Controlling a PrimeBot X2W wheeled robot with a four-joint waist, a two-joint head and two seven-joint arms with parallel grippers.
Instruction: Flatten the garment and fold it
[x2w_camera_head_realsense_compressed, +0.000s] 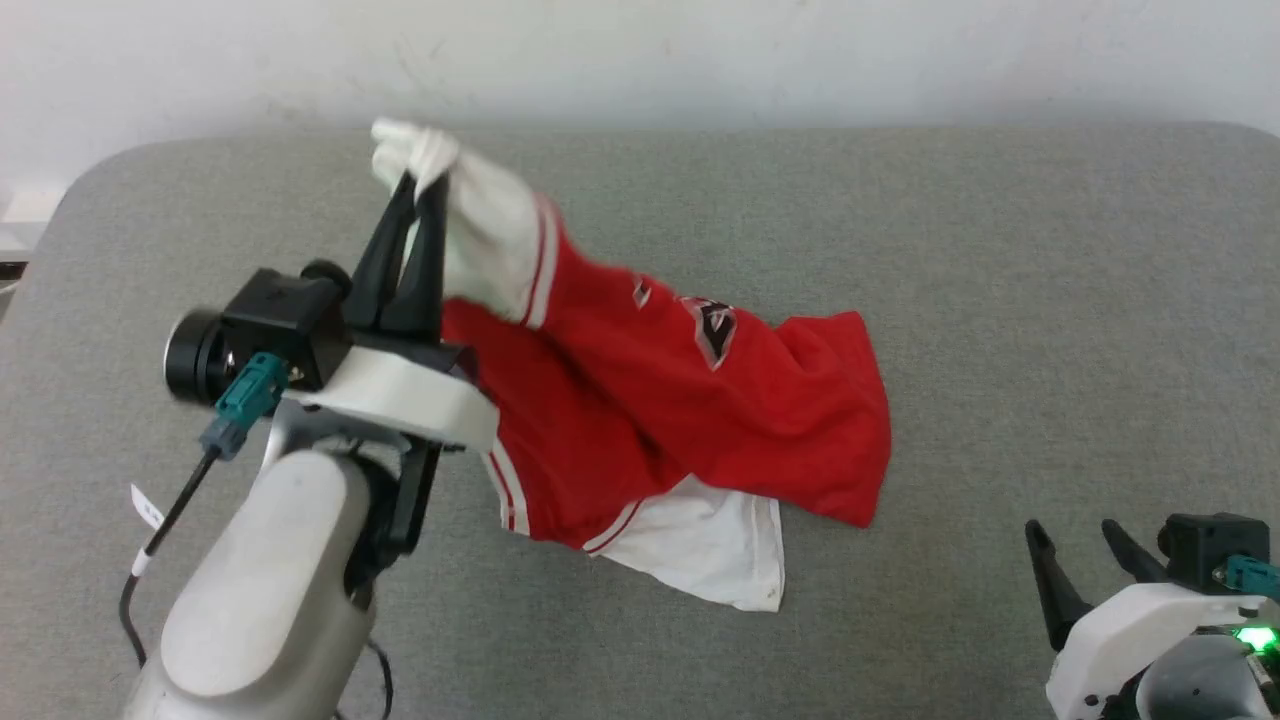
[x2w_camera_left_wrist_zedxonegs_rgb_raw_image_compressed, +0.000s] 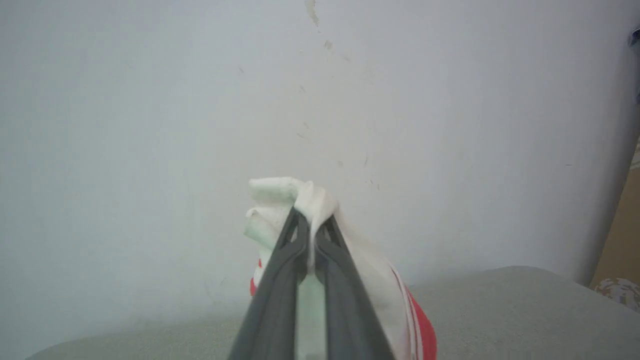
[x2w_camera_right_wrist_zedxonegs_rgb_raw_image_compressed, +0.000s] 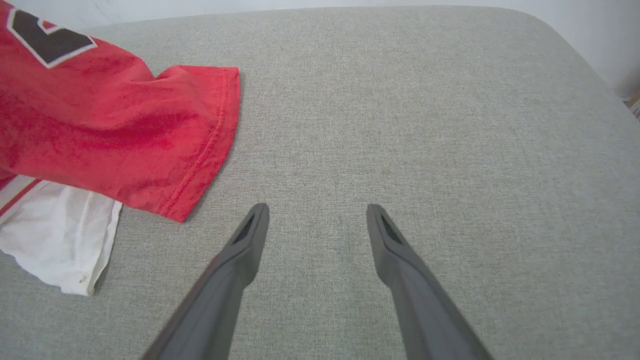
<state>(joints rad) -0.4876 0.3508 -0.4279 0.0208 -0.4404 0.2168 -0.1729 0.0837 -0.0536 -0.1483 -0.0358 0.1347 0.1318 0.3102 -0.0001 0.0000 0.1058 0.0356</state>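
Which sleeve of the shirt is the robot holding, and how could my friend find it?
Look at the big grey table, then at the red shirt lying on it. The sleeve is the white one at the shirt's far left end. Unlike the other white sleeve, which lies flat on the table, it is raised up, pinched in the left gripper.

Red garment (x2w_camera_head_realsense_compressed: 640, 400) crumpled, white sleeve lifted (rest lies on table).

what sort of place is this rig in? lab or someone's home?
Probably a lab or test room, not a home: a grey fabric-covered table against a bare, scuffed white wall, with a red garment as the workpiece.
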